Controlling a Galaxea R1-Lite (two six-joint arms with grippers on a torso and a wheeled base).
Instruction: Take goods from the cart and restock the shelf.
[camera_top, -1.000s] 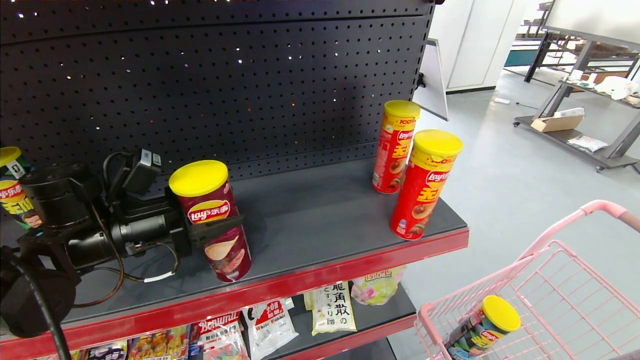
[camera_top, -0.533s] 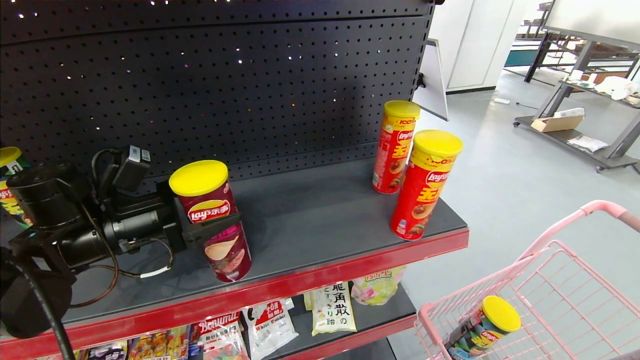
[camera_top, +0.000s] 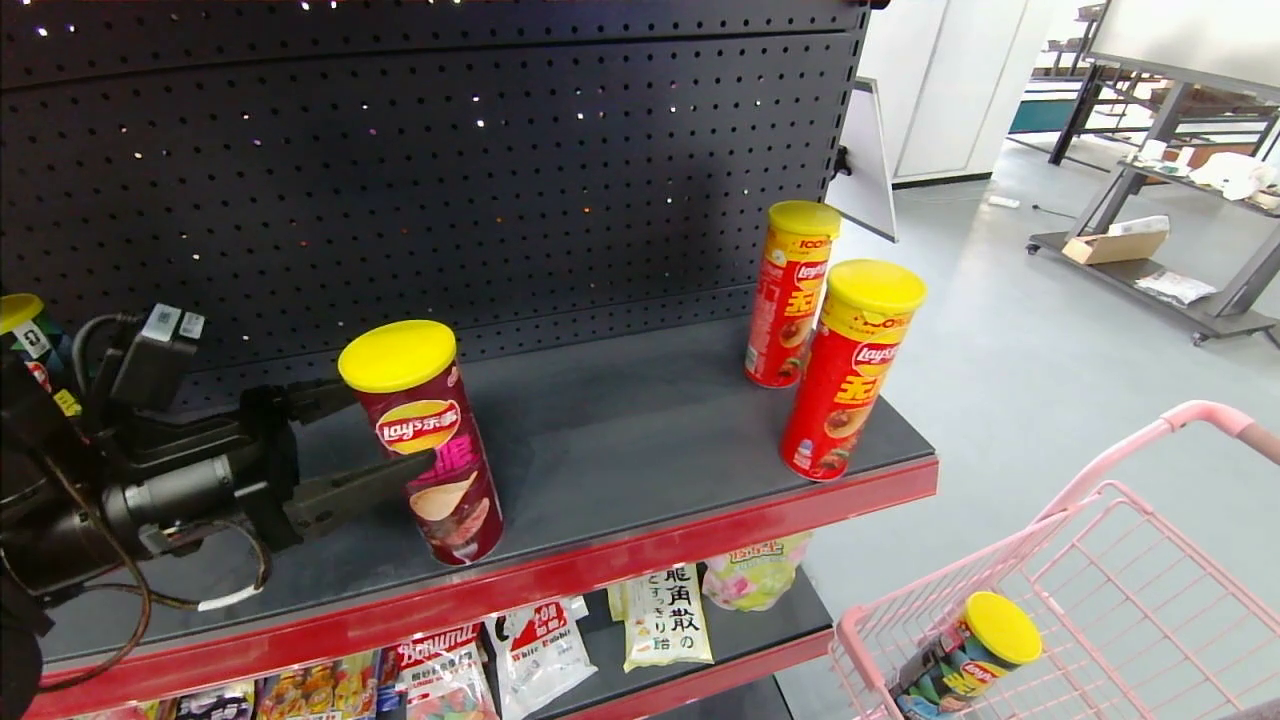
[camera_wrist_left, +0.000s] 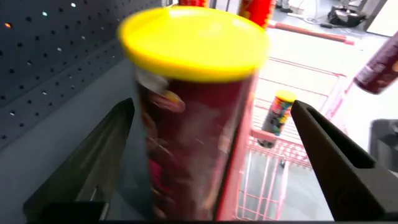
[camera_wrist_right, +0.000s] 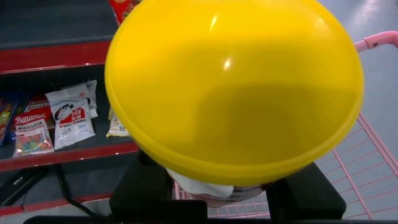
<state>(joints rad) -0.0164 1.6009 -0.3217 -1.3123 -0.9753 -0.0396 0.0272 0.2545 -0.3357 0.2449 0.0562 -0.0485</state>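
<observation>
A dark red chip can (camera_top: 430, 445) with a yellow lid stands upright near the front of the grey shelf (camera_top: 640, 440). My left gripper (camera_top: 388, 425) is open, one finger on each side of the can, its tips beside the can wall. The left wrist view shows the same can (camera_wrist_left: 193, 112) between the spread fingers (camera_wrist_left: 93, 168). My right gripper (camera_wrist_right: 225, 193) is shut on another chip can whose yellow lid (camera_wrist_right: 233, 81) faces the camera. That can also appears tilted in the air (camera_wrist_left: 380, 62) beyond the pink cart (camera_top: 1100, 520), where one dark can (camera_top: 965, 650) lies.
Two red chip cans (camera_top: 850, 370) (camera_top: 790, 295) stand at the shelf's right end. Another can (camera_top: 20, 320) is at the far left, behind my left arm. A pegboard (camera_top: 450, 170) backs the shelf. Snack bags (camera_top: 660, 615) fill the lower shelf.
My left gripper has opened off the dark red can and drawn back to the left. The can stays standing where it was.
</observation>
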